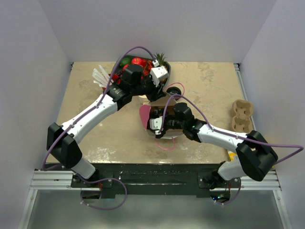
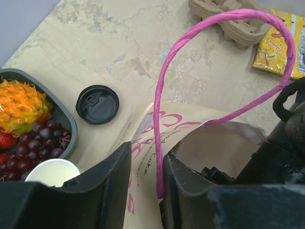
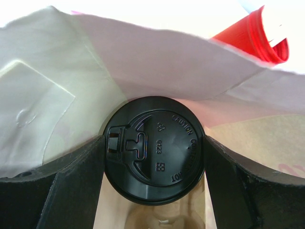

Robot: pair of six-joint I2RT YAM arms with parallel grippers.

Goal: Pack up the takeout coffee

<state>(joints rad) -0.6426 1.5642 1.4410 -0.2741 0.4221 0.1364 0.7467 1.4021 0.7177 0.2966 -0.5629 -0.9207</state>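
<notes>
The takeout coffee shows in the right wrist view as a round black lid point(image 3: 155, 150) with the cup hidden beneath it. My right gripper point(image 3: 155, 153) is shut on it, one finger against each side of the lid. Both are inside the paper bag point(image 3: 143, 57), above a cardboard cup holder point(image 3: 162, 220) on the bag's floor. In the top view the right gripper point(image 1: 156, 124) reaches into the bag point(image 1: 144, 113). My left gripper point(image 2: 147, 155) is closing at the bag's rim point(image 2: 190, 119). The paper and the pink handle point(image 2: 164, 95) pass loosely between its fingers.
A second black lid point(image 2: 97, 104) rests on the table beside a grey fruit tray point(image 2: 70, 138). A lidless white cup point(image 2: 52, 171) stands by that tray. A cardboard cup carrier point(image 1: 241, 114) and a yellow snack packet point(image 2: 276, 47) lie to the right. A red cup point(image 3: 257, 36) shows past the bag.
</notes>
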